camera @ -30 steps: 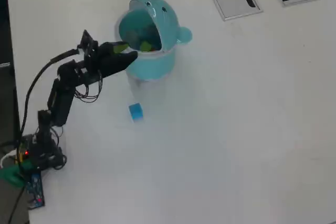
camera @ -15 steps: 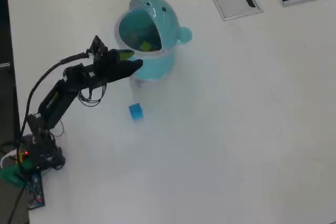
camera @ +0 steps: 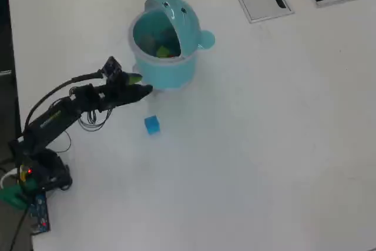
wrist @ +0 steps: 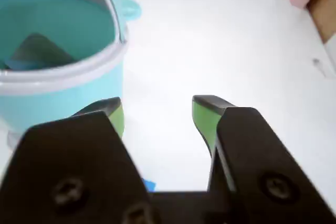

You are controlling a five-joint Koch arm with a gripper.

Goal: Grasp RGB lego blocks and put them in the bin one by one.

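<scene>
White table (camera: 264, 145), blue lego block (camera: 151, 124) just below-right of the empty, part-open gripper (camera: 141, 84) overhead.

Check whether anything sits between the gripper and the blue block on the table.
Nothing visible does. In the overhead view the gripper, jaws open and empty, is beside the bin, with only bare white table between it and the blue block.

Bright, even light with faint shadows; the wrist view is soft, its gripper (wrist: 157, 116) blurred.
</scene>
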